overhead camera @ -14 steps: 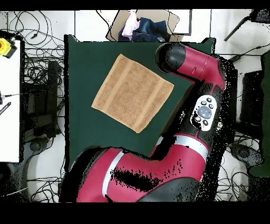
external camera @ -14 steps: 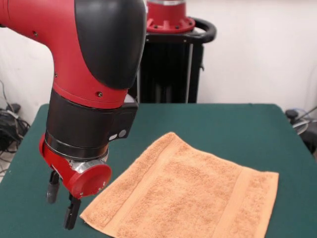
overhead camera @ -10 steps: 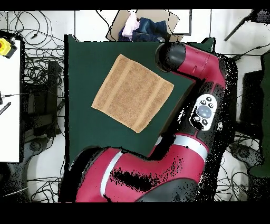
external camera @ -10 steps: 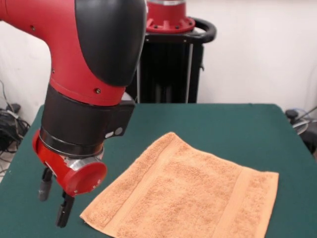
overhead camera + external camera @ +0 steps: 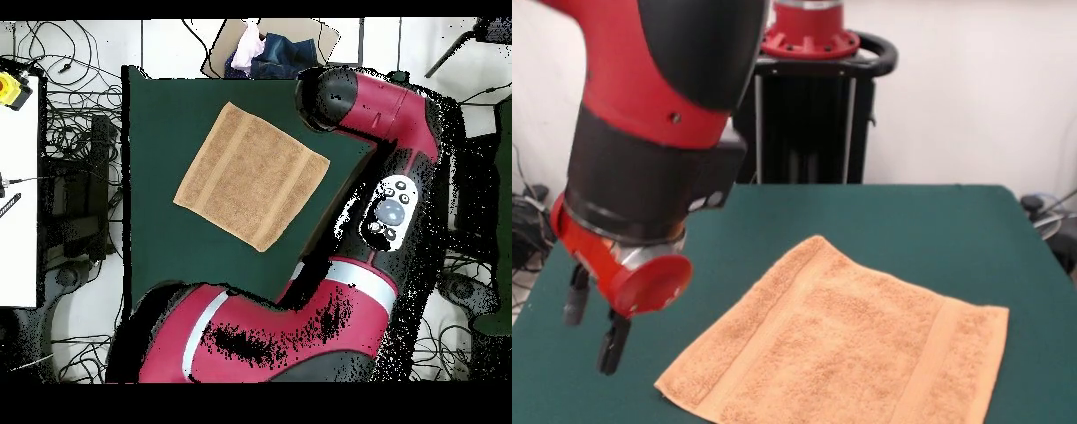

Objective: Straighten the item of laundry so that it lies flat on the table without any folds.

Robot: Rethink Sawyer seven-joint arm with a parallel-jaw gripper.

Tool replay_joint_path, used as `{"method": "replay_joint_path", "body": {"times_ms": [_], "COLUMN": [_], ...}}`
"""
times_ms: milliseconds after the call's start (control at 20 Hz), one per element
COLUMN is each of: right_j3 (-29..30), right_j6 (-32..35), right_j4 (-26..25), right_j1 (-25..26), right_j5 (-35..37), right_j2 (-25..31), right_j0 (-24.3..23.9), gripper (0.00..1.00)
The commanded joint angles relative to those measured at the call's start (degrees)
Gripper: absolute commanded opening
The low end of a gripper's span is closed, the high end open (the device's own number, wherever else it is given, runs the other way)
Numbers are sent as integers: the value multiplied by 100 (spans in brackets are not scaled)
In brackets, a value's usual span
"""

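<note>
The item of laundry (image 5: 847,344), a light orange-tan terry towel, lies spread flat on the green table (image 5: 936,221), turned at an angle, with a woven band near each end. From above the towel (image 5: 252,176) shows as an open rectangle in the middle of the table (image 5: 160,130). My gripper (image 5: 593,331) hangs above the table, left of the towel's near left corner and clear of it. It is open, with nothing between its two black fingers. In the overhead view the arm's bulky wrist (image 5: 335,95) hides the gripper.
A black pedestal (image 5: 812,115) stands behind the table. Cables (image 5: 530,221) lie off the table's left side. From above, a box of clothes (image 5: 275,50) sits beyond the table's top edge and a white bench (image 5: 15,200) stands at the left.
The arm has risen and swung to the left in the front view, away from the towel's near corner. The towel has not moved.
</note>
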Motion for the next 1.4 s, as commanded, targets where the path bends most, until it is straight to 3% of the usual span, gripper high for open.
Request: {"method": "replay_joint_path", "body": {"times_ms": [50,250,500,800,1400], "right_j3": [7,-144,-306,-747,-2313], "right_j6": [1320,1995,2927,3807,3833], "right_j4": [286,575,1366,2016,2133], "right_j1": [-292,-272,-267,358,1786], "right_j5": [1804,2211,2779,2406,2188], "right_j2": [114,198,485,475,355], "right_j0": [497,706,853,1125,1085], "gripper": [100,100,100,100,100]}}
